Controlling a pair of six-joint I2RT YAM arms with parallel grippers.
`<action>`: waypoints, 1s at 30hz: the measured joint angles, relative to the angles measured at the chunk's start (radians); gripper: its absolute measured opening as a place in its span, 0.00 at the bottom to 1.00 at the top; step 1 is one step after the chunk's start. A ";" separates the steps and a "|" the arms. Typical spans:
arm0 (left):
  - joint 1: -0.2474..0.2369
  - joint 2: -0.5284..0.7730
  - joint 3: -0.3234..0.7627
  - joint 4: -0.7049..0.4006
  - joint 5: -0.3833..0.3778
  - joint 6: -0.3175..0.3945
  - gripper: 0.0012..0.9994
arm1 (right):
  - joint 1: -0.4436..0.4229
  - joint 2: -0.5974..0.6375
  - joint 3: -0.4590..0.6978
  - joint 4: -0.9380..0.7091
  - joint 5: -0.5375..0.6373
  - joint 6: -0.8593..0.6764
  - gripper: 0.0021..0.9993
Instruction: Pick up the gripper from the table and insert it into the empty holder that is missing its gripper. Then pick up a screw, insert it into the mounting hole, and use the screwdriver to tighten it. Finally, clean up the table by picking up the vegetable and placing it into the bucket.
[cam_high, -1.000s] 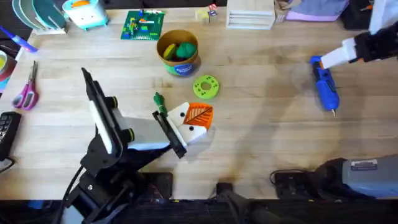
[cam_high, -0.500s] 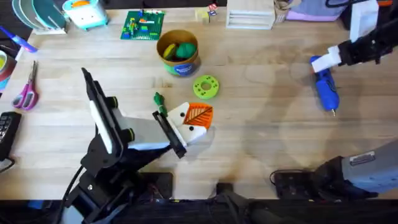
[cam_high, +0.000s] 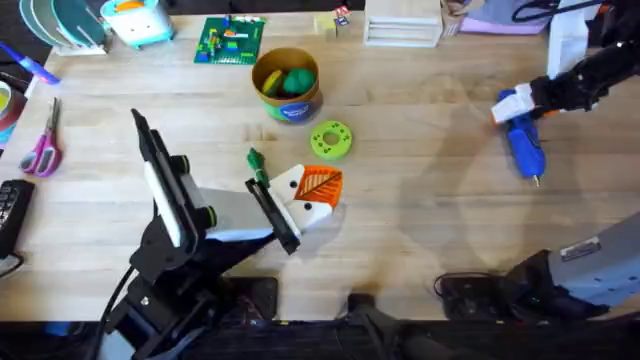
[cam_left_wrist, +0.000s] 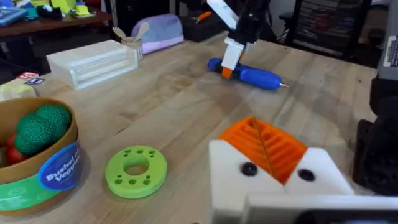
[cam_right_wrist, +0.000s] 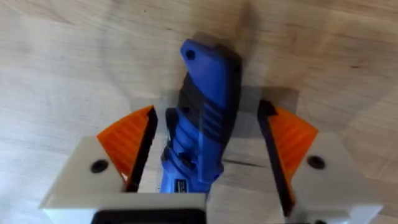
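Observation:
The blue screwdriver (cam_high: 524, 146) lies at the right of the table, tip toward me. My right gripper (cam_high: 514, 102) stands open astride its rear end (cam_right_wrist: 205, 118), an orange pad (cam_right_wrist: 127, 140) on each side with gaps showing. My left gripper (cam_high: 320, 185) rests shut at the table's middle; the orange ribbed gripper (cam_left_wrist: 264, 146) sits on the white holder (cam_left_wrist: 227, 168), which has two dark holes. The thin dark green vegetable (cam_high: 256, 166) lies just left of it. The tan bucket (cam_high: 292, 108) stands farther back with green and yellow toys inside. A loose screw is out of view.
A green round disc with holes (cam_high: 331, 139) lies between the bucket and my left gripper. Pink scissors (cam_high: 42, 148) are at the far left. A green brick plate (cam_high: 230, 40) and a clear box (cam_high: 402, 25) line the back edge.
My right gripper has shifted left and come down over the screwdriver's rear end. The screwdriver and the left arm have not moved.

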 joint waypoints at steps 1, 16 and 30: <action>0.000 0.000 0.000 0.000 0.000 0.000 0.01 | 0.000 0.000 0.000 0.010 0.000 0.000 0.99; 0.000 0.000 0.000 0.000 0.000 0.000 0.01 | 0.022 0.009 0.000 0.021 0.018 0.004 0.57; 0.000 0.000 0.000 0.000 0.000 0.000 0.01 | 0.033 0.016 0.020 -0.048 0.019 0.004 0.03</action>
